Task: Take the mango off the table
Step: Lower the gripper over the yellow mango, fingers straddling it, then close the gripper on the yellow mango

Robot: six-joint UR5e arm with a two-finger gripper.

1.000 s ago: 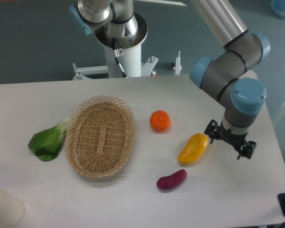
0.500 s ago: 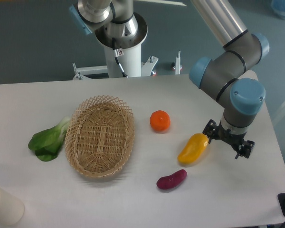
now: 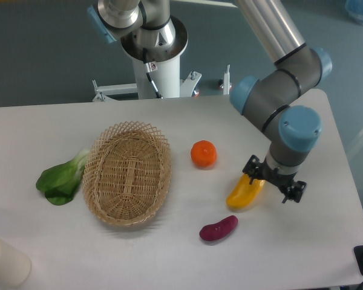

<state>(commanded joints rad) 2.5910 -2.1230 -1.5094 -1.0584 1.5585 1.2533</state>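
Observation:
The yellow mango (image 3: 242,195) lies on the white table (image 3: 169,260), right of centre. Its upper right end is hidden under my gripper (image 3: 272,180). The gripper hangs low over that end, open, its two black fingers (image 3: 252,168) spread wide. One finger is at the mango's upper left side and the other stands off to the lower right. I cannot tell whether either finger touches the fruit.
A round orange (image 3: 204,153) sits up-left of the mango, and a dark purple-red vegetable (image 3: 218,228) lies just below it. A wicker basket (image 3: 127,172) and a leafy green (image 3: 62,178) lie to the left. A white cylinder (image 3: 3,263) stands at the front left corner.
The arm has swung left, carrying the gripper from just right of the mango to over its upper end. The mango has not moved.

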